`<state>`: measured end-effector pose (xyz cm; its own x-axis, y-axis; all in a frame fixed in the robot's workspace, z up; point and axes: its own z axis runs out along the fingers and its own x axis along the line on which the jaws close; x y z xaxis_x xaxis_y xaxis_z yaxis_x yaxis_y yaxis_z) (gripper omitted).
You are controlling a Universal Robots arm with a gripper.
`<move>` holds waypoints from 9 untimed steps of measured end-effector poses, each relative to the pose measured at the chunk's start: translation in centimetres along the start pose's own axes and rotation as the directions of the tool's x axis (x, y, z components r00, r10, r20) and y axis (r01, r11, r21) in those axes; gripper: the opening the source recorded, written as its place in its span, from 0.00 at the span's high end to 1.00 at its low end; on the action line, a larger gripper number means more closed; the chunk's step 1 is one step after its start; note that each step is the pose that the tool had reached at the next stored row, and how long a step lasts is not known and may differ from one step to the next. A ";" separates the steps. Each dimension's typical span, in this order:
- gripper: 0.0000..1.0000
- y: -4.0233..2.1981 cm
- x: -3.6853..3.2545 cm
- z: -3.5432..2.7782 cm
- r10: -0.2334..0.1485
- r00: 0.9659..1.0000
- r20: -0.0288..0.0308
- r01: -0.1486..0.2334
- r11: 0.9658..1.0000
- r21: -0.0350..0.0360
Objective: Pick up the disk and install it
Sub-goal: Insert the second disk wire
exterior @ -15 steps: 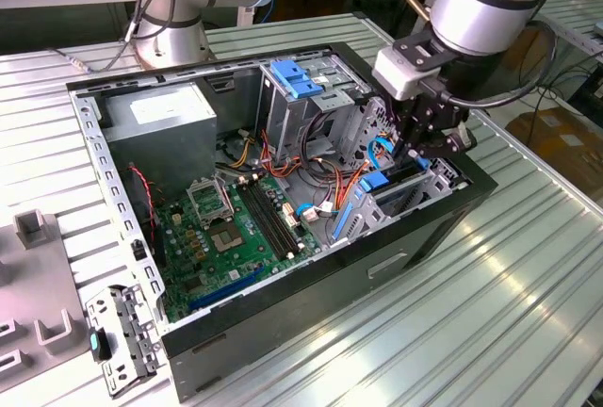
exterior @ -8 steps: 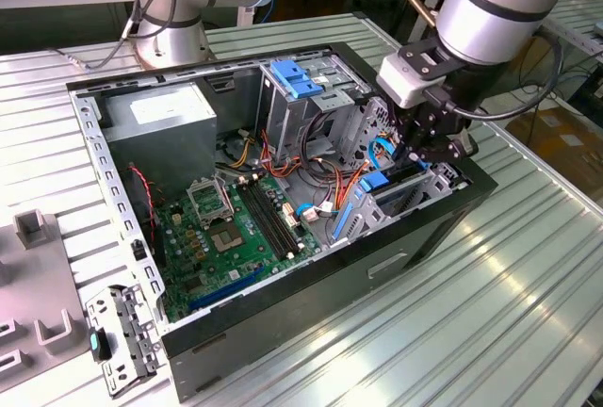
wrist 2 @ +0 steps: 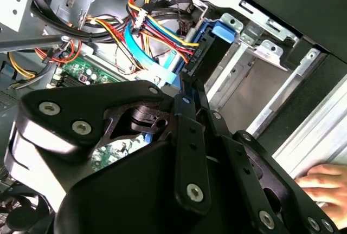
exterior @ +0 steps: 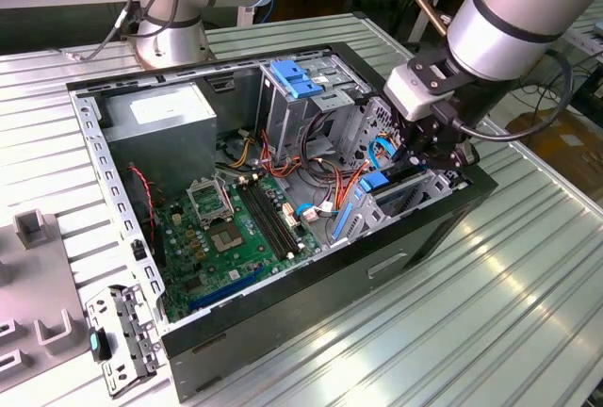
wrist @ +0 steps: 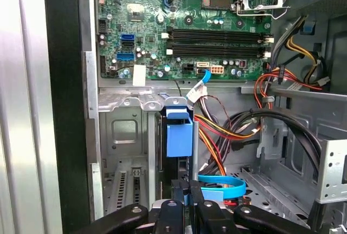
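Disk [wrist: 178, 136] stands on edge in the drive bay near the case's front wall, its blue carrier rail showing while the label and most of the body are hidden. The gripper [wrist: 187, 204] is clamped on the disk's edge; its fingertips are cut off by the linkage. A hand [wrist 2: 325, 182] rests outside the case [exterior: 283, 317].

I count one open computer case [exterior: 283, 317], one motherboard [exterior: 231, 228], one grey power supply [exterior: 160, 115], one disk [wrist: 179, 136], one of my pincer [wrist: 186, 204].
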<state>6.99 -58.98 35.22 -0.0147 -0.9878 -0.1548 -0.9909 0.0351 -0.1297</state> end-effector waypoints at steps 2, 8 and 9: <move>0.84 0.00 0.12 0.04 0.006 1.000 0.016 -0.006 1.000 0.000; 0.84 -0.03 0.27 0.41 0.013 1.000 0.024 -0.013 1.000 0.001; 0.84 -0.04 0.28 0.43 0.014 1.000 0.024 -0.014 1.000 0.001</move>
<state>7.08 -59.19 34.75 -0.0251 -0.9833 -0.1800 -0.9905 0.0488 -0.1286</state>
